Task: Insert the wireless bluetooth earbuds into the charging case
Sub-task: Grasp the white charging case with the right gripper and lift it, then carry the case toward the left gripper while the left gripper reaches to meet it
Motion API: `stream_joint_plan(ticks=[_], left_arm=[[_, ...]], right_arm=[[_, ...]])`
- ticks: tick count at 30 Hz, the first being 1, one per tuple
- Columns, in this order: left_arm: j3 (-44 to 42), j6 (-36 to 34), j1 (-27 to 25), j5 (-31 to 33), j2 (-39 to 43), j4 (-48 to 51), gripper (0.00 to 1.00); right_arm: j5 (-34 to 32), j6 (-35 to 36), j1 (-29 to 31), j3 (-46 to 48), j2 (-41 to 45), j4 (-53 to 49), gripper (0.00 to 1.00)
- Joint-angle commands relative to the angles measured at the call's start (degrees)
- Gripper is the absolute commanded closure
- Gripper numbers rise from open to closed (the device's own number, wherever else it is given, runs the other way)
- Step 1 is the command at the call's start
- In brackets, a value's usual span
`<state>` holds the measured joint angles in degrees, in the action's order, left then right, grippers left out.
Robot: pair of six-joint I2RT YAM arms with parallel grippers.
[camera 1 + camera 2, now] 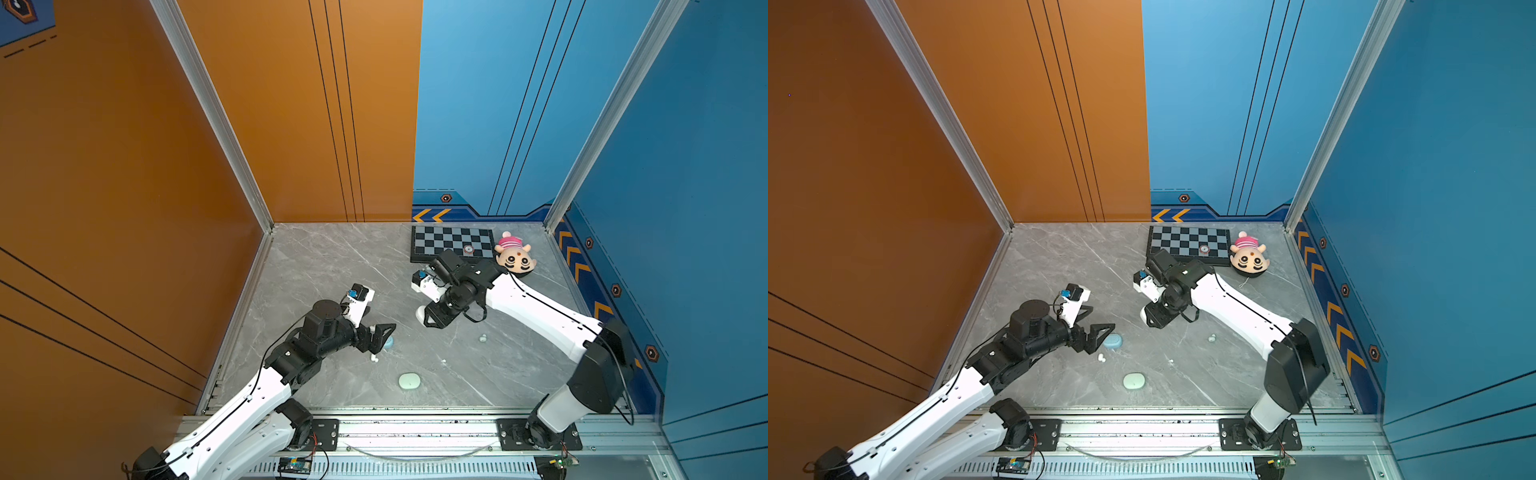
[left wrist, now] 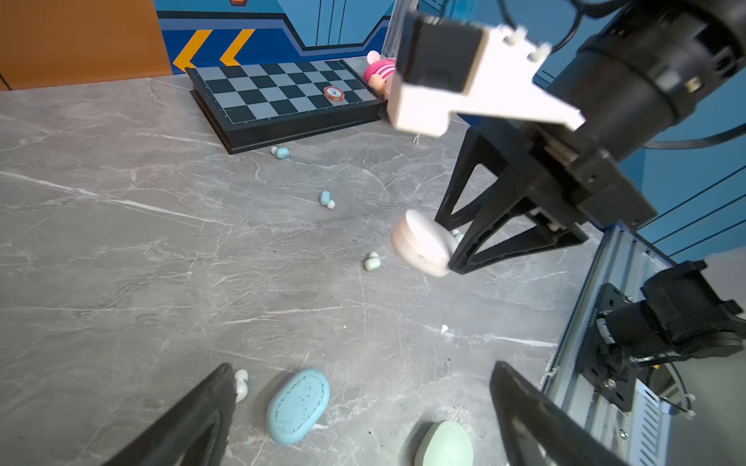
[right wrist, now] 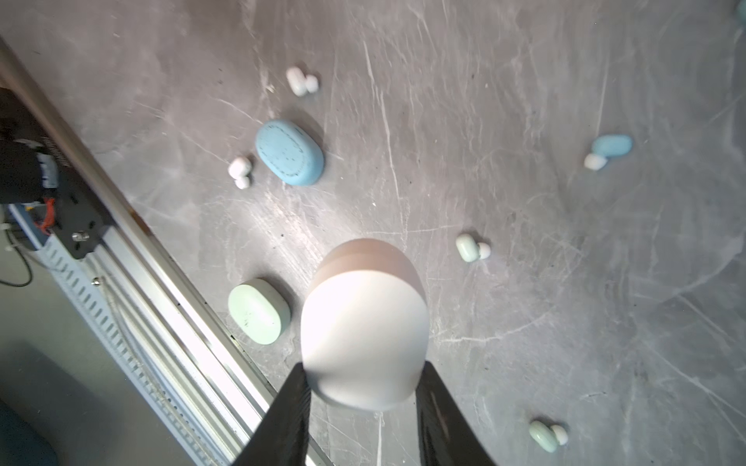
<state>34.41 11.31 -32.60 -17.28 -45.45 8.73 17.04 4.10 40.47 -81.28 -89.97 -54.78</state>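
dotting grey marble tabletop (image 1: 332,266), earbuds (image 3: 466,247), orange wall (image 1: 291,104), blue wall (image 1: 478,104)

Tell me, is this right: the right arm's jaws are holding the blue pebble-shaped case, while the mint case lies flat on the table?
No. The right wrist view shows those jaws closed on the white case, not the blue one. The blue case lies on the table, and the mint case lies flat there too.

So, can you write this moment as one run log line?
right fingers: shut on white case | left fingers: open near blue case | earbuds: loose on table
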Motion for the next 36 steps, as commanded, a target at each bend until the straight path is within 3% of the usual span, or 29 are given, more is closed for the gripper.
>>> stream_joint_plan(ticks=[1, 5, 11, 18, 20, 24, 36], left_arm=[[2.9, -2.0, 1.8, -12.5, 0.5, 4.8, 0.01], [4.8, -6.0, 2.2, -21.8, 0.0, 5.7, 0.02], [7.8, -8.3, 1.4, -28.6, -2.8, 4.6, 0.02], [9.3, -10.8, 0.4, -31.7, -5.9, 1.6, 0.13], [9.3, -10.4, 0.2, -32.9, -6.6, -1.2, 0.22], [10.3, -9.5, -0.7, -34.7, -8.4, -2.7, 0.30], [10.9, -9.3, -1.9, -35.4, -10.8, -5.4, 0.38]], right_arm=[[5.6, 6.7, 0.2, 0.7, 3.8, 0.6, 0.69], [11.4, 12.9, 0.2, 1.3, 8.5, 0.4, 0.69], [19.3, 19.3, 0.1, 2.3, 12.7, 0.3, 0.65], [22.0, 21.5, 0.7, 2.0, 13.8, -0.2, 0.67], [22.4, 21.6, 1.0, 1.9, 13.7, -0.3, 0.69], [22.7, 21.5, 1.8, 1.4, 13.1, -0.5, 0.70], [22.3, 21.3, 3.5, -0.3, 11.4, -0.9, 0.72]])
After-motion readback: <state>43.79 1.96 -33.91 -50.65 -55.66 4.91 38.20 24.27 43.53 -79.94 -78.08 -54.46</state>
